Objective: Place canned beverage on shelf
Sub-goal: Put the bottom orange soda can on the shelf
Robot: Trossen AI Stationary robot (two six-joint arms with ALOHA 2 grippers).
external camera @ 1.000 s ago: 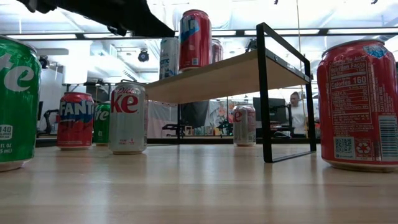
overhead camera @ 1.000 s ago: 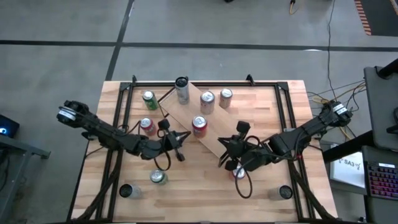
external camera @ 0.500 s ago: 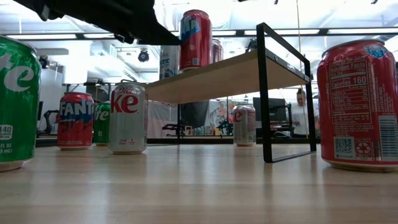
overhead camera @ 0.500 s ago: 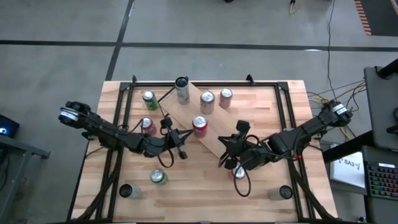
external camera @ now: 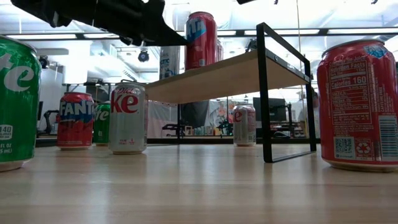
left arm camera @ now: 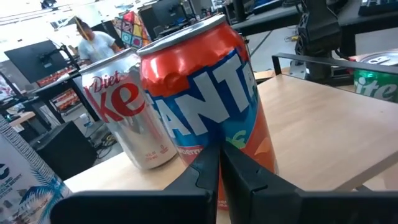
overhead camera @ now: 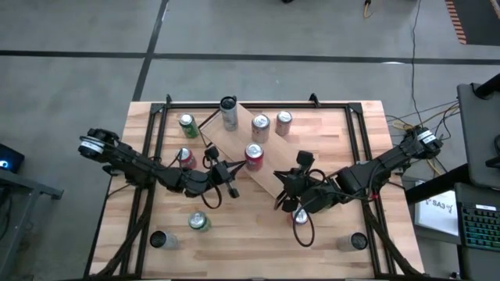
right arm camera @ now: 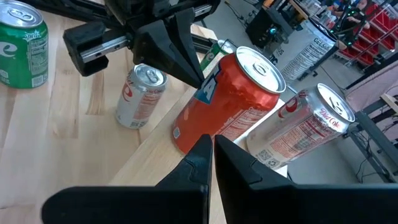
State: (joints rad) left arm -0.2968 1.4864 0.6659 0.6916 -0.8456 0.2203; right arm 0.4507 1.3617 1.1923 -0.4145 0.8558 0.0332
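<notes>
The shelf [overhead camera: 269,168] is a light-wood board lying slantwise at mid table, on black end frames [external camera: 264,93]. A red Fanta can [overhead camera: 254,154] stands upright on it, with a silver Diet Coke can [overhead camera: 260,125] and a tall white can [overhead camera: 228,113] farther back. My left gripper [overhead camera: 232,171] is shut, its tips against the Fanta can [left arm camera: 205,93] from the table's left. My right gripper [overhead camera: 284,193] is shut and empty, hovering by the shelf's near right end, over a red Fanta can [overhead camera: 299,215]. My left gripper presses its shut fingertips [right arm camera: 196,81] against the Fanta can's side wall [left arm camera: 239,140], in its upper half. The fingers come about level from the table's left, above the shelf board. The can stands upright with its base on the shelf.
On the tabletop stand a green can [overhead camera: 187,125], a red Fanta can [overhead camera: 185,158], a green Sprite can [overhead camera: 199,222], a silver can [overhead camera: 283,121] and a Diet Coke can [external camera: 127,118] below my left arm. Black rails [overhead camera: 148,156] run along the table's sides.
My left gripper has moved toward the table's right and a little toward the far edge, staying shut. It has pushed the Fanta can a short way along the shelf board, toward the right and far side. The can has stayed upright.
</notes>
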